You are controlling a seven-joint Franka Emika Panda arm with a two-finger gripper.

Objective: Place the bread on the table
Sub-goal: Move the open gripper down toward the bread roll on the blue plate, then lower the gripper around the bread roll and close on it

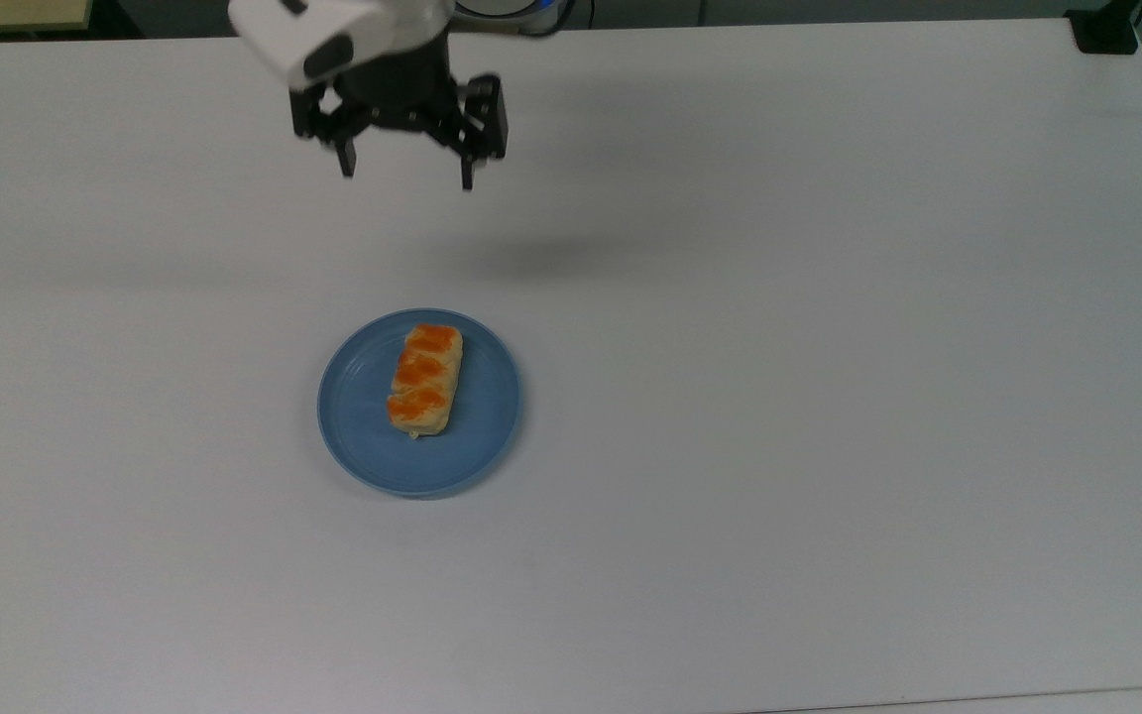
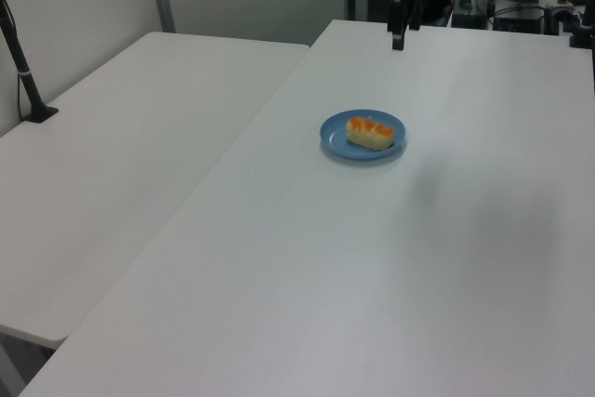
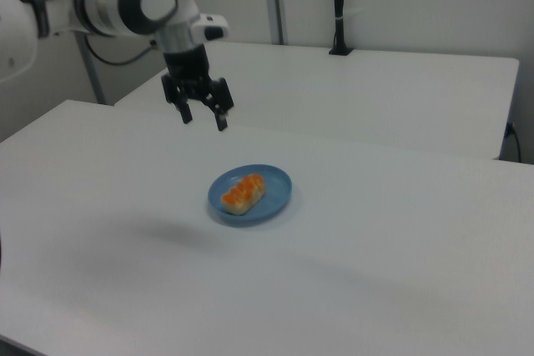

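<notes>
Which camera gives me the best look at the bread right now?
The top view: the bread lies in full outline on the plate, glaze patches distinct. The right view and the left view show it from the side and smaller.

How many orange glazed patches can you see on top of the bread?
3, in a row along the small oblong pale-tan bread lying on the round blue plate: one at each end and one in the middle. Any on its underside would be hidden.
</notes>
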